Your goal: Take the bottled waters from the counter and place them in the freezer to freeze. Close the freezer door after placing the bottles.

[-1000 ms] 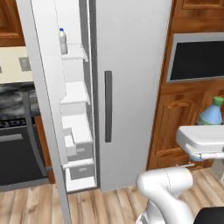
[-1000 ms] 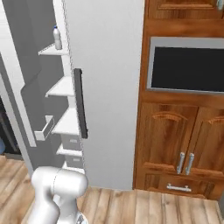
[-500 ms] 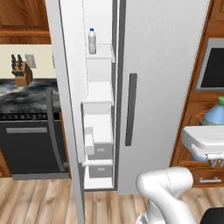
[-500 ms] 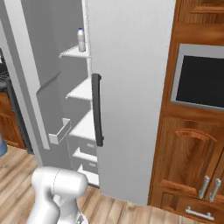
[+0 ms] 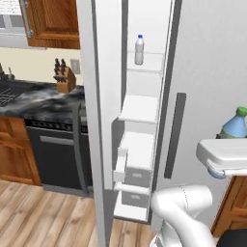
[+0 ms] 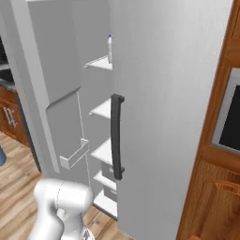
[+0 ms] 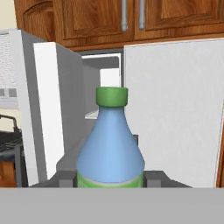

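Counter sat far left, beside open freezer door. White bottle stood up high on freezer shelf, already put away to freeze. Blue bottle was far right, upright, squeezed in gripper, green cap up, held facing freezer gap, likely to go in next.

I can read no text anywhere; the blue-green bottle carries a green band, seemingly unlettered.
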{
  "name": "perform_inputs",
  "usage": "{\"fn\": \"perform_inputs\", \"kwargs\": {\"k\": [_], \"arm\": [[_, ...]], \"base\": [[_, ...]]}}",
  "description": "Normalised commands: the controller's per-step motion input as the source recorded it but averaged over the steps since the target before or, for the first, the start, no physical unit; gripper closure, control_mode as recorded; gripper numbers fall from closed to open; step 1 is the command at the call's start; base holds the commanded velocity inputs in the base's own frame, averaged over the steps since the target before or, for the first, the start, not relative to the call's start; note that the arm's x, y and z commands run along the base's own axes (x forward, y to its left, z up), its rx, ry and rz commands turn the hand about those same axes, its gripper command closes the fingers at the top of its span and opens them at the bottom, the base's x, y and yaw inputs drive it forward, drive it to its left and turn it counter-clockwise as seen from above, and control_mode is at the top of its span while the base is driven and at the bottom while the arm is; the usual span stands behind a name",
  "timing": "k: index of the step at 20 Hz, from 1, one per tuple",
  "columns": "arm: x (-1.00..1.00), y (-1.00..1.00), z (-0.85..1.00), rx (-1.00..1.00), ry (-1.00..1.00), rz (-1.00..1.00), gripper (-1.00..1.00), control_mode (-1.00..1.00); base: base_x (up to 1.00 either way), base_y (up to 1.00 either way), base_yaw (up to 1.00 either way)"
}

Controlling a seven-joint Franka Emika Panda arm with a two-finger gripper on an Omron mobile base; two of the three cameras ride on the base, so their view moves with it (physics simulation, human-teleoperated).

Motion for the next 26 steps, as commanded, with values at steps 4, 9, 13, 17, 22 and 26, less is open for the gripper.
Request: {"fn": "perform_inputs", "kwargs": {"k": [4,9,13,17,22,26], "arm": [[0.0,0.0,0.0,0.0,0.0,0.0,1.0,1.0],[0.0,0.0,0.0,0.0,0.0,0.0,1.0,1.0],[0.0,0.0,0.0,0.0,0.0,0.0,1.0,1.0],[0.0,0.0,0.0,0.0,0.0,0.0,1.0,1.0],[0.0,0.0,0.0,0.0,0.0,0.0,1.0,1.0],[0.0,0.0,0.0,0.0,0.0,0.0,1.0,1.0]], "base": [[0.62,-0.13,0.31],[0.48,-0.1,0.2],[0.04,0.0,0.02],[0.01,0.0,0.0],[0.22,0.01,0.0],[0.47,0.08,-0.01]]}}
